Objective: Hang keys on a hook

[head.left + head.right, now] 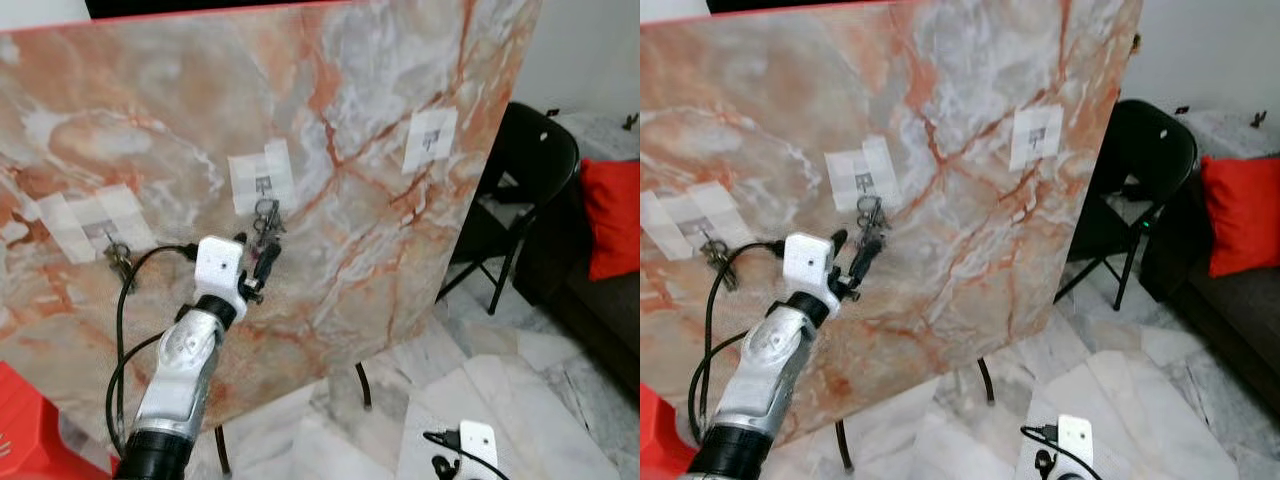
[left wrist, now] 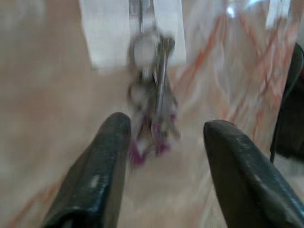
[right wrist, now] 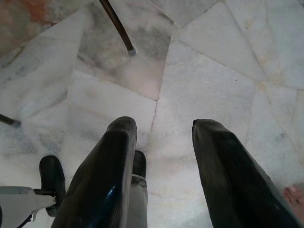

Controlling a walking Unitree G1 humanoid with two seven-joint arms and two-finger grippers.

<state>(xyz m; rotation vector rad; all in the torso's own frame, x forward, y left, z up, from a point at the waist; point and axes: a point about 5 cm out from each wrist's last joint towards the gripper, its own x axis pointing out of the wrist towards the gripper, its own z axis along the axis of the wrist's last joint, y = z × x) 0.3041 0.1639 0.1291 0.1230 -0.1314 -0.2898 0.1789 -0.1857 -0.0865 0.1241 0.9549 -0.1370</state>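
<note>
Hanging keys: left gripper parted below the middle hook

Showing the left gripper (image 1: 262, 262) raised against the upright marble-patterned board (image 1: 400, 250), its two black fingers (image 2: 99, 175) spread apart with nothing clamped between them. The keys (image 2: 153, 118) hang just beyond the fingertips, centred on the gap between the jaws and slightly above it, suspended from a hook (image 2: 141, 14) that sits on a white taped patch (image 1: 262, 178). In the blurred left wrist view it cannot be told whether either finger touches the bunch. Because the ring already bears on the hook and the jaws stand open, the bunch appears to carry its own weight; the gripper's position directly beneath it is judged to be that of a release, with the hanging step essentially done. A second set of keys (image 1: 118, 260) hangs from another taped patch, well off to the outer side of the left jaws. A third patch (image 1: 430, 140), with no keys seen on it, lies far across the board. The right gripper (image 3: 161, 156) hangs idle, jaws apart, pointing down at the tiled floor (image 3: 228, 61); a black folding chair (image 1: 530, 170) stands beside the board
</note>
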